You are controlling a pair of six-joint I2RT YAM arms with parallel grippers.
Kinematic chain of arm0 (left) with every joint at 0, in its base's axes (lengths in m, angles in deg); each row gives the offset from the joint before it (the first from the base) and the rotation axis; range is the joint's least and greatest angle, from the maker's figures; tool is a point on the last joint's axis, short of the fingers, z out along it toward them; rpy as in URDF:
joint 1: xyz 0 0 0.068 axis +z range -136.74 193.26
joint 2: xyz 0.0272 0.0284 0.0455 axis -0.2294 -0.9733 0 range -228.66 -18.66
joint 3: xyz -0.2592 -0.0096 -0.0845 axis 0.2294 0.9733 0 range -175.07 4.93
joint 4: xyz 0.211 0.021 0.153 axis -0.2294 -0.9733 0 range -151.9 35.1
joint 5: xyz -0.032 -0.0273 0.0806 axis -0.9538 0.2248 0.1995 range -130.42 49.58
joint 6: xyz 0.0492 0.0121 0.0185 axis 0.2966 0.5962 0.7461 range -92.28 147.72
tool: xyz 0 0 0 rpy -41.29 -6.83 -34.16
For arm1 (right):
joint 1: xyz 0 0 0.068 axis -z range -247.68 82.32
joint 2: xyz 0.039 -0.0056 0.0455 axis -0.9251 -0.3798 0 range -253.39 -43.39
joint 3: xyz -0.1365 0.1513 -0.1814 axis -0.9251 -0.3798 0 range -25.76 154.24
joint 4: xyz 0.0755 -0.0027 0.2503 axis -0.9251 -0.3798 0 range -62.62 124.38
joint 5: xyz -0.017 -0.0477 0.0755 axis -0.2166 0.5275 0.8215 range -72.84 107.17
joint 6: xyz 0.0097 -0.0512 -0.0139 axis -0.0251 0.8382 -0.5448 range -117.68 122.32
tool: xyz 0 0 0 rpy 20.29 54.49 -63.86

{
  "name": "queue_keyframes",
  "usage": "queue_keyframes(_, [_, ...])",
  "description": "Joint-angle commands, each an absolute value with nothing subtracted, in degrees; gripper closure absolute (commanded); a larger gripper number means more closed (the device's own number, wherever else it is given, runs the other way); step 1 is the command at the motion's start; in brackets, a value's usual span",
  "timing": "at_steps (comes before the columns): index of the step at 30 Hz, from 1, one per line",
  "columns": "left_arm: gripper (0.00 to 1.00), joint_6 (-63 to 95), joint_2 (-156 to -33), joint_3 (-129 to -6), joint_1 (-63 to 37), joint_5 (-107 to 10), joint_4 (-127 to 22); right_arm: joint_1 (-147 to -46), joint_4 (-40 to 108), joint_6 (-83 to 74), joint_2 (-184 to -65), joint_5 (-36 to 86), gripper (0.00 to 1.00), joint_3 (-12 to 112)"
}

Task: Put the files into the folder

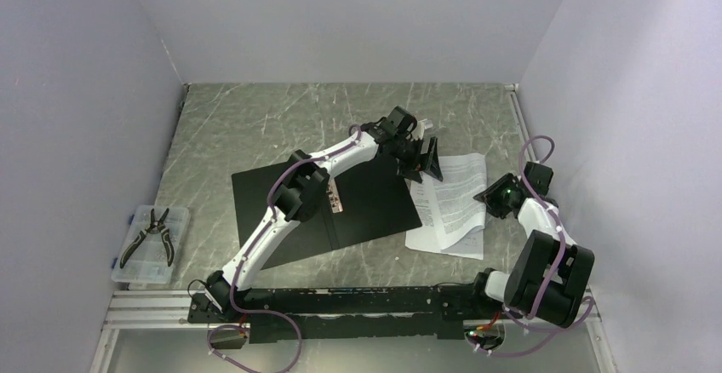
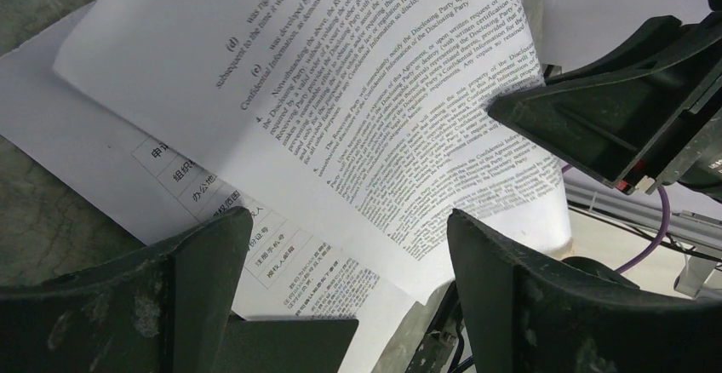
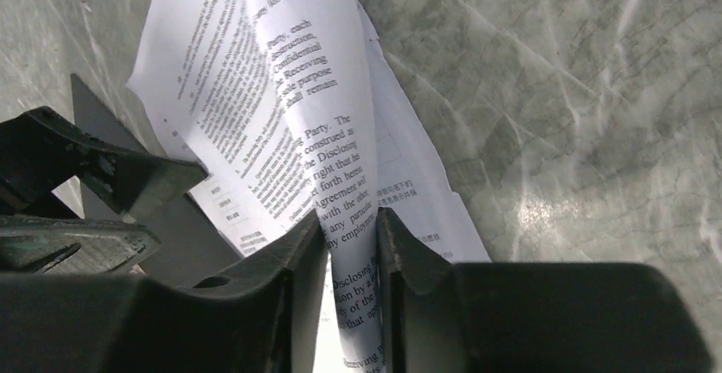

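1. One pair of pliers (image 1: 151, 237) lies on a clear plastic box (image 1: 140, 278), far left.
2. The folder (image 1: 375, 203) lies open, black inside up.
3. The left gripper (image 1: 423, 162) hovers by the files' left edge, fingers spread wide.
4. The files (image 1: 451, 211) lie just right of the folder.
5. The right gripper (image 3: 351, 220) pinches the top sheet's raised fold.
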State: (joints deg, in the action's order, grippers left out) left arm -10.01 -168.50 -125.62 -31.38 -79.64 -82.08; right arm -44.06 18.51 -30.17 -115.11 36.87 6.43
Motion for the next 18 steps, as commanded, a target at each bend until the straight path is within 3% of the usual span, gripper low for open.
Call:
queue_keyframes(1, [0.07, -9.4, -170.7, -126.9, -31.4, -79.5, -83.4, -44.1, 16.2, -28.8, -112.5, 35.7, 0.73, 9.6])
queue_keyframes(5, [0.07, -9.4, -170.5, -126.9, -31.3, -79.6, -83.4, -44.1, 15.0, -28.5, -111.1, 35.7, 0.83, 10.7])
queue_keyframes(18, [0.07, -8.3, -164.6, -127.2, -30.6, -78.7, -85.9, -45.4, 11.1, -31.3, -103.9, 38.7, 0.85, 16.1])
